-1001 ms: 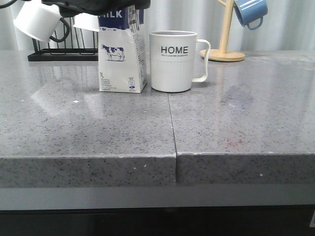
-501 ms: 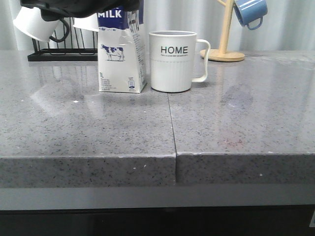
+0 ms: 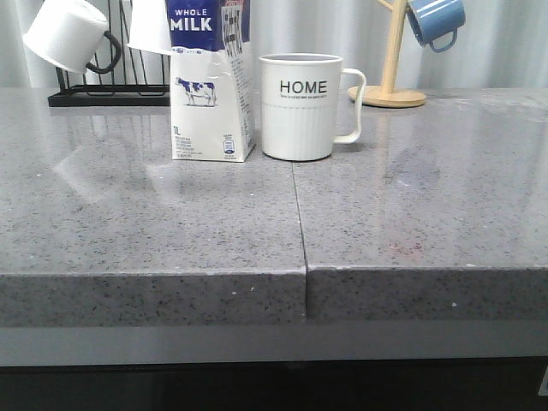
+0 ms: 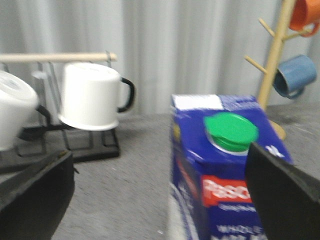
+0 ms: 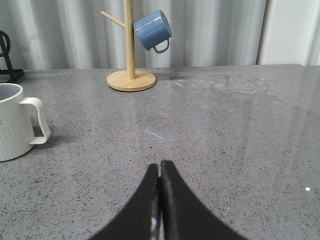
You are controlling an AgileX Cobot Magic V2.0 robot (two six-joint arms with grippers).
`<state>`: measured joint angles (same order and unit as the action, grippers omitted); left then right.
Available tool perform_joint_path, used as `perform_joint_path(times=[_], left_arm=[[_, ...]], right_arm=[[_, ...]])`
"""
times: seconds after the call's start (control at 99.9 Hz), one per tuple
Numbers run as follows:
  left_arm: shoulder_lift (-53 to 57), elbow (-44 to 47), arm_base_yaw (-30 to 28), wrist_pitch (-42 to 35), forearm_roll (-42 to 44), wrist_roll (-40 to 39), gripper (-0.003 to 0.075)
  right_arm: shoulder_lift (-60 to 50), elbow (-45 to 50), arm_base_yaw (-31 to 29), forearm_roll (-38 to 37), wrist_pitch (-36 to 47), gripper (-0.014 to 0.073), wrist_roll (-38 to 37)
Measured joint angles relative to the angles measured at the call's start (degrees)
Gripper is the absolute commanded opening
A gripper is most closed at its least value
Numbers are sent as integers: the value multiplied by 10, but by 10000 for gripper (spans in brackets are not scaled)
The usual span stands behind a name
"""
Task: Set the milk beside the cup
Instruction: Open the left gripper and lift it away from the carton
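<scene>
Front view first: the milk (image 3: 211, 81) stands upright on the grey worktop (image 3: 171, 223), upper middle of the frame, with the cup (image 3: 300, 107) just beside it on its right. There's a thin gap between them, not touching as far as I can see. No arm shows in this view at all. Black rack with white mugs (image 3: 64, 34) sits upper left, and a wooden mug tree (image 3: 392, 60) with a blue mug (image 3: 437, 21) sits upper right. Looks to me like the placing part is basically done.

Left wrist view: blurry, but you get the carton's blue top and green cap (image 4: 231, 131) in the lower right of the frame. The left gripper (image 4: 160, 200) has its fingers (image 4: 285, 200) spread wide, one in each bottom corner, holding nothing. The arm seems to sit in front of the carton, pointing about level over it toward the rack.

My guess on handling: a tall cardboard carton, fairly stiff but crushable, and tippy because it's tall. I'd pinch it across the flat side walls around the middle, not by the sloped top.

Right wrist view: the right gripper (image 5: 160, 200) has its fingers pressed together at bottom centre, empty, held about level well above bare worktop. The cup's handle pokes in at the left edge.
</scene>
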<state>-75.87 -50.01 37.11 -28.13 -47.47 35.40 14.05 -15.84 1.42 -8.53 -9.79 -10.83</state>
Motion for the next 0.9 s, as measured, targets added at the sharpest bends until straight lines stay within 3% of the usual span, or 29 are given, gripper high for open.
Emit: perform_joint_path(times=[0.18, 0.511, 0.681, 0.901], left_arm=[[66, 29, -76, 60, 95, -70, 659], [190, 109, -228, 170, 329, -295, 659], [269, 157, -285, 212, 364, -327, 659], [400, 229, -296, 271, 374, -337, 630]], right_arm=[[0, 0, 0, 0, 0, -122, 0], [0, 0, 0, 0, 0, -122, 0], [0, 0, 0, 0, 0, -122, 0], [0, 0, 0, 0, 0, -122, 0]])
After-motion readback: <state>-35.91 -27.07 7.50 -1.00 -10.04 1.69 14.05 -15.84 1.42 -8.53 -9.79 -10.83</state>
